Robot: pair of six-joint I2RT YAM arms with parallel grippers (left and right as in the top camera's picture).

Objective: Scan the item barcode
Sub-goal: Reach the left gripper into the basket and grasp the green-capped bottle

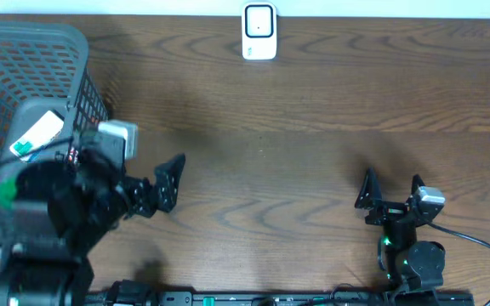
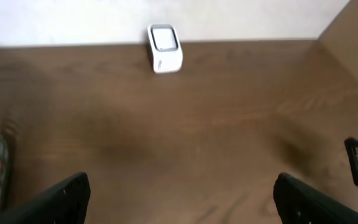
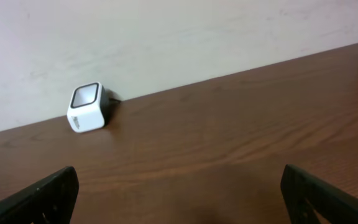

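Parts of the grey mesh basket (image 1: 32,42) at the far left of the brown wooden counter (image 1: 313,110) are cut off by the edge of the overhead view, and the black left arm (image 1: 58,217) covers its near corner. Inside the basket lies a flat white packet with a blue-green mark (image 1: 39,132). Nearly all of it shows, with only a cable crossing its near end. Whether a barcode faces up I cannot tell. A bright green spot (image 1: 7,192) shows beside the arm, too blurred to say what it is. In the left wrist view the basket is only a dark strip at the left edge, with something red and unclear behind the mesh.

The left hand (image 1: 173,181) hangs just beside the basket, on its right, over bare wood. Its black fingers (image 2: 61,199) stand wide apart and hold nothing. The right hand (image 1: 391,185) is near the front edge on the right, well apart from the left one, also spread wide and empty. A black cable (image 1: 475,246) curves away from its arm.

The small white box-shaped scanner with a dark-rimmed window (image 1: 259,31) stands at the far edge of the counter, against the pale wall (image 3: 166,37). It is well apart from the basket and from both hands, and only bare wood lies between them.
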